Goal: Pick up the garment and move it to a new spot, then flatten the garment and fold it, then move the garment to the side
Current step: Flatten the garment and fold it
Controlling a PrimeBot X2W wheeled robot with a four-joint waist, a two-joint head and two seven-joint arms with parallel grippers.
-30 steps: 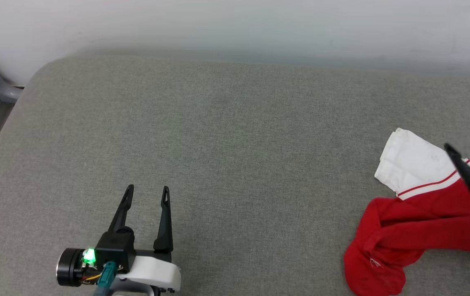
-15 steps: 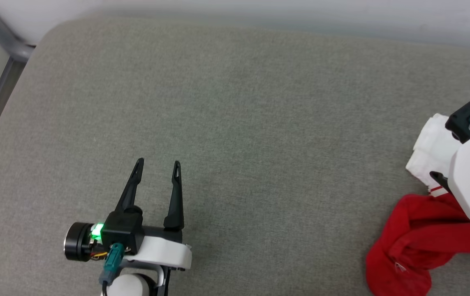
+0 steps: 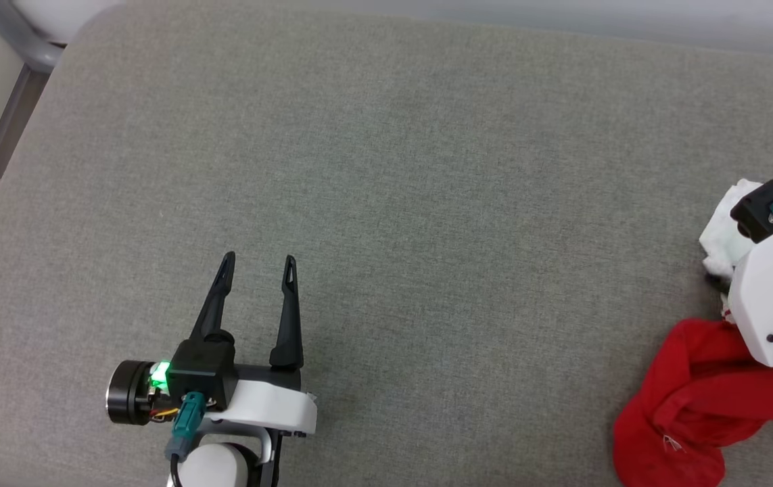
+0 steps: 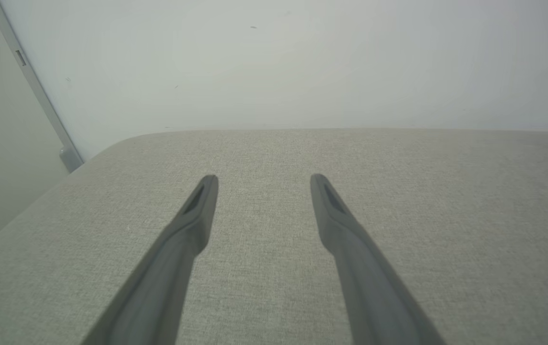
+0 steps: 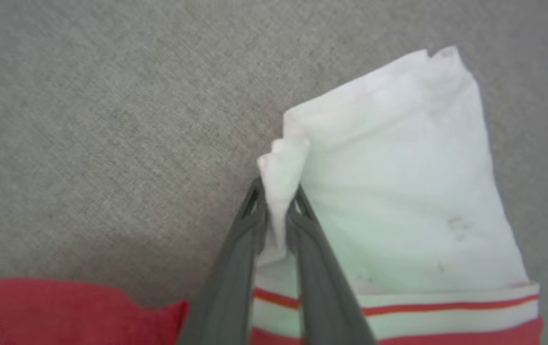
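The garment [image 3: 690, 399], a red T-shirt with a white sleeve [image 3: 721, 233], lies crumpled at the right edge of the grey cushion. My right gripper [image 3: 724, 274] points down onto the sleeve, and its wrist hides the fingertips in the head view. In the right wrist view the right gripper [image 5: 277, 201] is shut on a raised fold at the edge of the white sleeve [image 5: 398, 182], just above the red-and-white stripes. Some red cloth [image 5: 63, 311] shows at the lower left there. My left gripper [image 3: 258, 260] [image 4: 264, 179] stands open over bare cushion, far left of the garment, with nothing in it.
The grey fabric surface [image 3: 427, 203] stretches wide between the two grippers. Its rounded corner lies at the upper left, beside a grey metal frame [image 3: 14, 40]. A pale wall [image 4: 302, 62] runs along the far edge.
The head camera has tilted down and shifted. My right gripper came down onto the white sleeve and closed on a fold of it, bunching the sleeve. The left gripper stays open.
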